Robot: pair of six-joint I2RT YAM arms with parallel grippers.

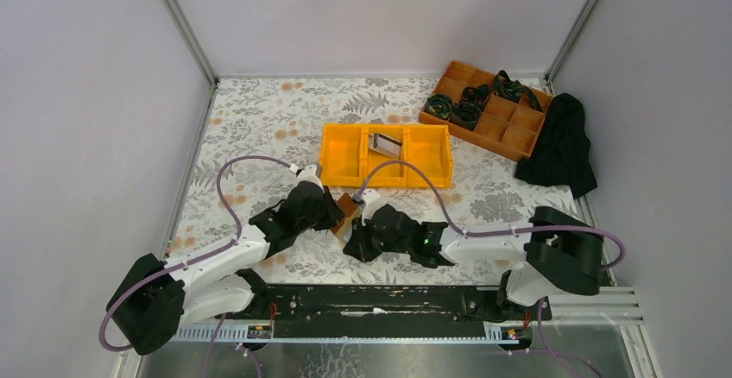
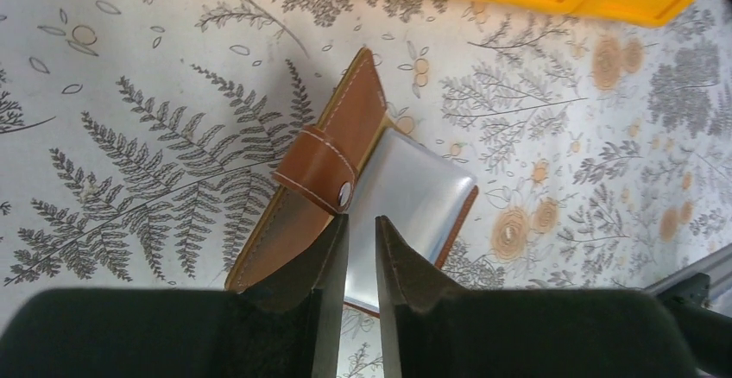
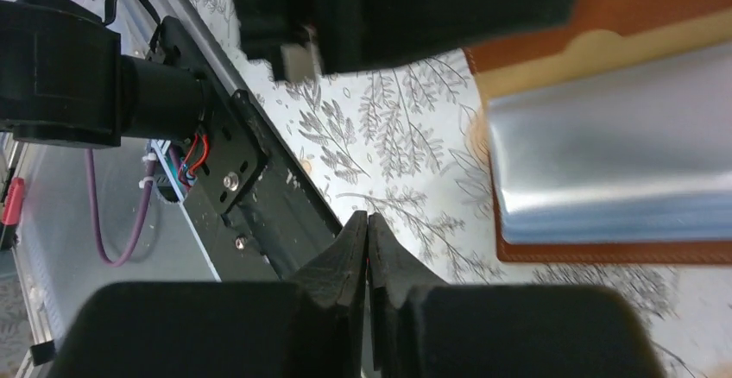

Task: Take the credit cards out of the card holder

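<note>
The brown leather card holder (image 2: pixel 343 123) lies open on the floral cloth, its snap strap folded over and a silvery inner case (image 2: pixel 419 192) showing. My left gripper (image 2: pixel 362 223) hovers over that silvery part with a narrow empty gap between its fingers. From above, the holder (image 1: pixel 347 206) sits between my left gripper (image 1: pixel 337 210) and my right gripper (image 1: pixel 362 212). The right gripper (image 3: pixel 369 219) is shut on nothing, just near of the holder (image 3: pixel 604 154). A silvery credit card (image 1: pixel 385 143) with a dark stripe lies in the middle compartment of the yellow bin (image 1: pixel 343 175).
An orange divided tray (image 1: pixel 509 136) with black coiled straps stands at the back right, with a black cloth (image 1: pixel 561 145) beside it. A black rail (image 1: pixel 388 299) runs along the near edge. White walls close in both sides.
</note>
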